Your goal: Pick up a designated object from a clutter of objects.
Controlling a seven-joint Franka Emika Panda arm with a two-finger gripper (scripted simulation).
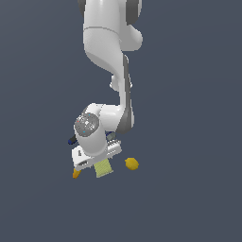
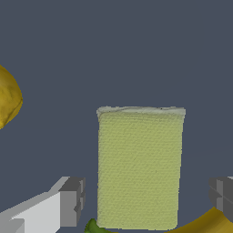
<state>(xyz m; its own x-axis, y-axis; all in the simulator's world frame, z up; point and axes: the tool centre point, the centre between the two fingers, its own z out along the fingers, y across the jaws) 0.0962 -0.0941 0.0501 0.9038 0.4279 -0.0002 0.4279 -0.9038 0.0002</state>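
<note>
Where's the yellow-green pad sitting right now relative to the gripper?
In the wrist view the yellow-green pad lies flat between the open gripper fingers. In the exterior view it pokes out beneath the hand, the lemon to its right.

I work in a bare simulated scene rather than any real room: a flat, featureless slate-blue surface (image 1: 189, 118) fills both views, with no walls, furniture or shadows.

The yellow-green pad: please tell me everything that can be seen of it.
The flat, pale yellow-green rectangular pad has a fine grid texture like a sponge and one slightly ragged short edge. It lies flat on the dark grey floor, between the open gripper's grey fingers, which do not touch it. The curved yellow banana lies at one end.
</note>
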